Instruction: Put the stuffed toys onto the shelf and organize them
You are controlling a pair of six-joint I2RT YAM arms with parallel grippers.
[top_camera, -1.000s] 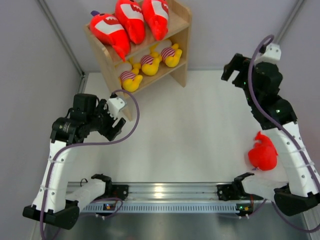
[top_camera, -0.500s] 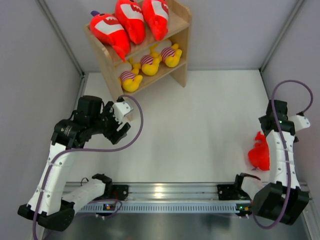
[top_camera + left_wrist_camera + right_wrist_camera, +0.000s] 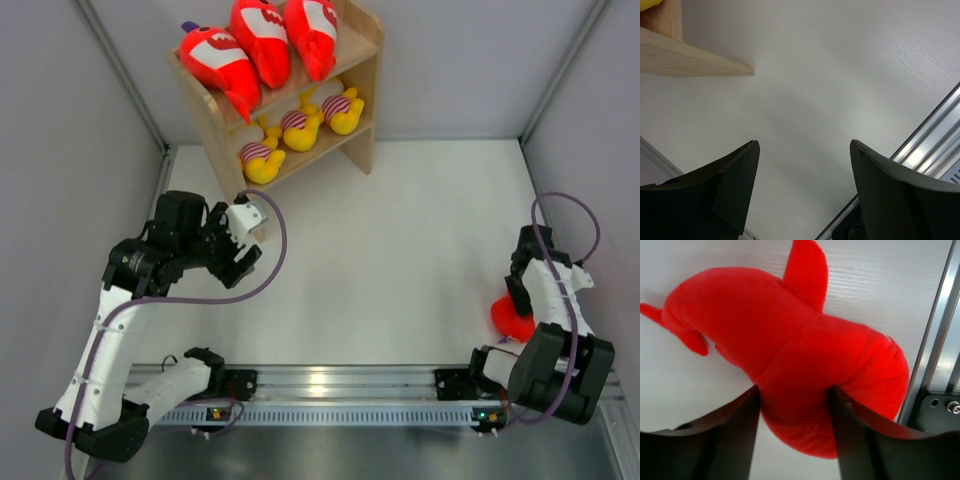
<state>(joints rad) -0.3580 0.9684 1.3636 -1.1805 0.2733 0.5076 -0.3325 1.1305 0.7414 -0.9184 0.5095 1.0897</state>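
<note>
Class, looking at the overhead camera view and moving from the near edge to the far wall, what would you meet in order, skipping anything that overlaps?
Metal rail → red shark on the table → wooden shelf holding the other plushes.

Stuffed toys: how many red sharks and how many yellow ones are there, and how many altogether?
Red shark plushes: 4. Three are on the top tier of the shelf, and one is on the table between the fingers of the right gripper.
Yellow plushes: 3. All are on the lower tier.
Total: 7
</note>
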